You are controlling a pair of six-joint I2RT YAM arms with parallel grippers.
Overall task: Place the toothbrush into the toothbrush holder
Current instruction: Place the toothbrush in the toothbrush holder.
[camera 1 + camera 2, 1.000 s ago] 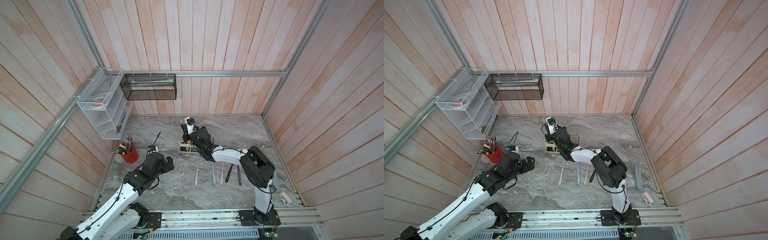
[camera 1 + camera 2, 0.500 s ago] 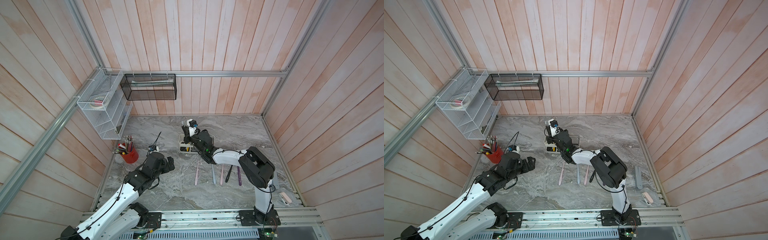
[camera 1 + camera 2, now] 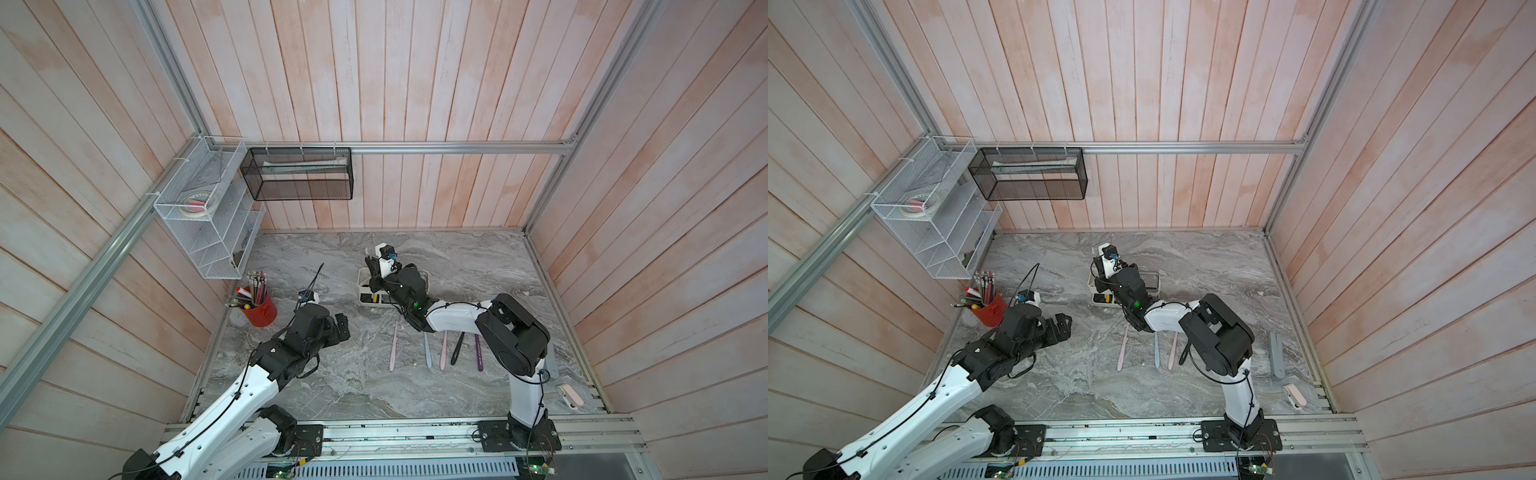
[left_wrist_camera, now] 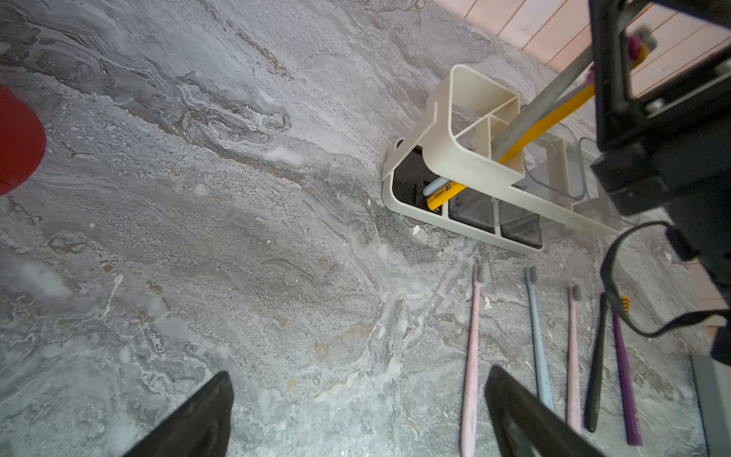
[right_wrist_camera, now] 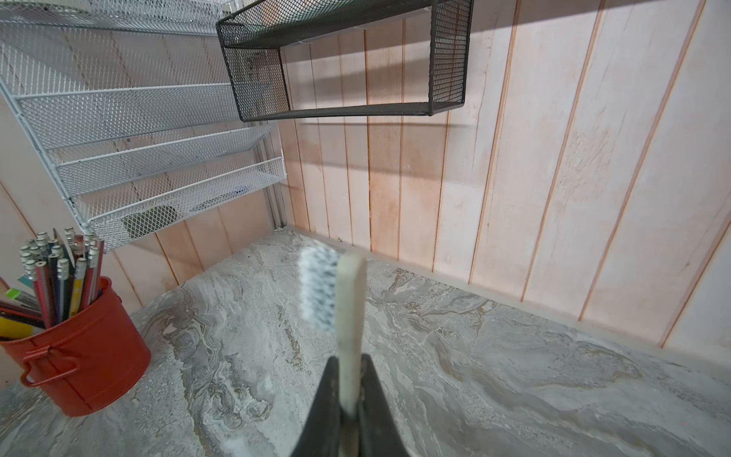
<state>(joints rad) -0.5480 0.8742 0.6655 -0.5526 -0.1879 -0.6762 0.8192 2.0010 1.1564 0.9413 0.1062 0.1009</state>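
Right gripper point(image 5: 350, 368) pinches the toothbrush point(image 5: 350, 308), handle seemingly already in the toothbrush holder point(image 4: 466, 158) toward the desk point(image 4: 237, 237) back edge. I'd lower straight, then release. Left gripper point(image 4: 358, 378) hangs spread wide.

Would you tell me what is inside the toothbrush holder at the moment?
In the left wrist view, a yellow toothbrush and a pale toothbrush lean in the toothbrush holder's divided end. The nearer clear cup looks empty; the right arm covers the rest.

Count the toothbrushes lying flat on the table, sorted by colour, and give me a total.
pink toothbrushes: 2
blue toothbrush: 1
black toothbrush: 1
purple toothbrush: 1
Total: 5
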